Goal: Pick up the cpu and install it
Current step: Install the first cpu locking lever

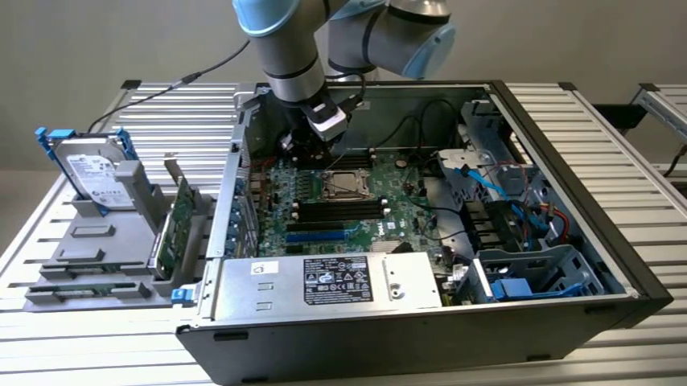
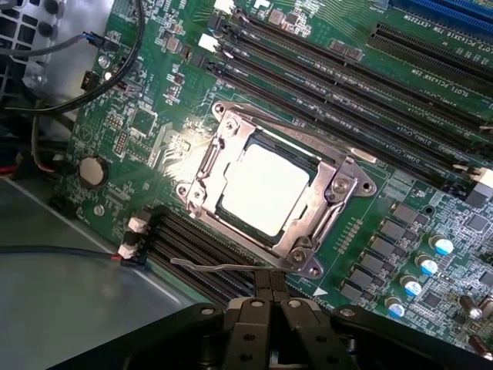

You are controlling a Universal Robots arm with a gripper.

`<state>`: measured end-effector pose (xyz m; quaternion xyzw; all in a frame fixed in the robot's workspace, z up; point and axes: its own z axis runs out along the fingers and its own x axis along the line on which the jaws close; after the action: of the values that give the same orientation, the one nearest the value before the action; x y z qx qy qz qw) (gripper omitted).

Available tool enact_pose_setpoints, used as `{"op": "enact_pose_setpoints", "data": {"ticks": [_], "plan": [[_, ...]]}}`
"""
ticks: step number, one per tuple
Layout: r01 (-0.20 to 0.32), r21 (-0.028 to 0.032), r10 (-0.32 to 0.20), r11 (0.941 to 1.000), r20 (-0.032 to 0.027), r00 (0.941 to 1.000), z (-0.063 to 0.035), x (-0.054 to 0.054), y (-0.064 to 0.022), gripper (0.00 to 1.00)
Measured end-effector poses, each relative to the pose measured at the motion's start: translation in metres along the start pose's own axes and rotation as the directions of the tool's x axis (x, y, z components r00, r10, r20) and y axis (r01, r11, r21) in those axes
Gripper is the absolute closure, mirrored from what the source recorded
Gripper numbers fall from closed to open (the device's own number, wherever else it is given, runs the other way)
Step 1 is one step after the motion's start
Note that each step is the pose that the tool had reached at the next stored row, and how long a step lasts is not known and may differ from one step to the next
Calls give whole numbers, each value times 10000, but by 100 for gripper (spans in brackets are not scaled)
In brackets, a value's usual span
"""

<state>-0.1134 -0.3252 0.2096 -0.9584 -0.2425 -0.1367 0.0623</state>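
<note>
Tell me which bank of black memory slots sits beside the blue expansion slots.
The bank on the near side of the cpu; the blue slots run just below it. The other bank lies beyond the socket, under the gripper.

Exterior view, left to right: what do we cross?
Hard drive in the grey rack → upright green card → cpu in its motherboard socket, shut tool just above and slightly left of it → blue drive cage at the case's near right corner.

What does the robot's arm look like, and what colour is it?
The arm is a thick silver-grey tube with rounded joints wearing light blue caps. A thin black cable runs along it toward the wrist. Its gripper is black, with dark metal fingers bolted on by small screws and a boxy black-and-silver block above them.
</note>
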Motion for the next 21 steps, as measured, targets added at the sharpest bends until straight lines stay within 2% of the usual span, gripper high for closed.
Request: {"op": "enact_pose_setpoints", "data": {"ticks": [9,13,21], "plan": [[28,-83,-29,10000,-161,9999,6,3,3,89],[38,-112,-41,9999,-215,9998,18,8,8,89],[52,-144,-56,9999,-278,9996,36,13,14,89]]}}
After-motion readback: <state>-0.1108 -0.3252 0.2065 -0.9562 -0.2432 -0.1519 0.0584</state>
